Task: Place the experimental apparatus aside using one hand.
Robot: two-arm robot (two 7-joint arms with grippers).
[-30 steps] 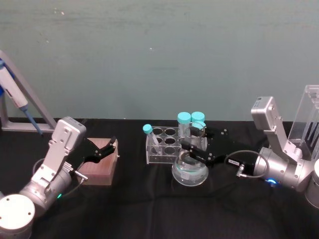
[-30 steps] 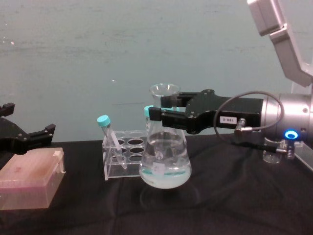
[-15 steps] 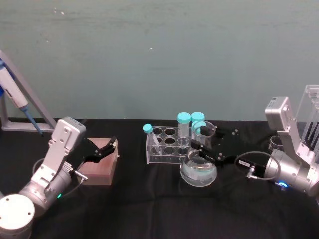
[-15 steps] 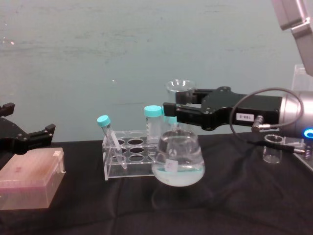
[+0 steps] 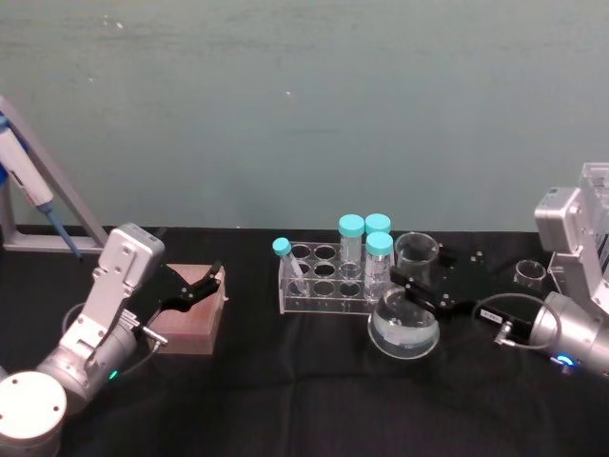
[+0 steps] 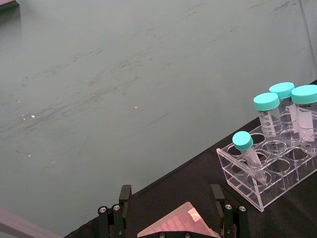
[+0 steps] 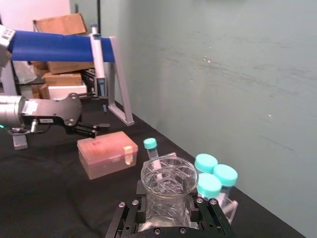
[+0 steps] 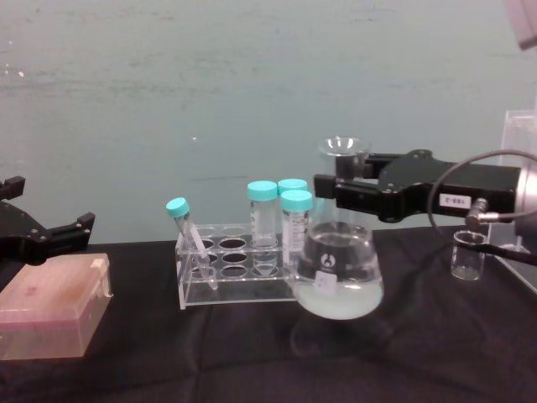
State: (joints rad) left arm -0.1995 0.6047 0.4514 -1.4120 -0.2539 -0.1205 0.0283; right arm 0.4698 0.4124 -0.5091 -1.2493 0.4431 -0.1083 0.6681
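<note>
- One piece is in hand: the right gripper (image 8: 342,186) pinches the conical flask (image 8: 338,270) by its neck, held just above the bench (image 8: 419,353), beside the tube rack (image 8: 231,267) at its 3 o'clock.
- Setting it down remains; the small beaker (image 8: 466,259) and acrylic pipette stand (image 5: 598,224) already sit at the far right.
- Left gripper (image 8: 46,235) hovers spread over the pink tip box (image 8: 50,306).

The right gripper (image 8: 336,186) bears an unreadable white label.

Conical flask (image 8: 338,269) upright, clear liquid, small beaker (image 8: 466,256) well apart
</note>
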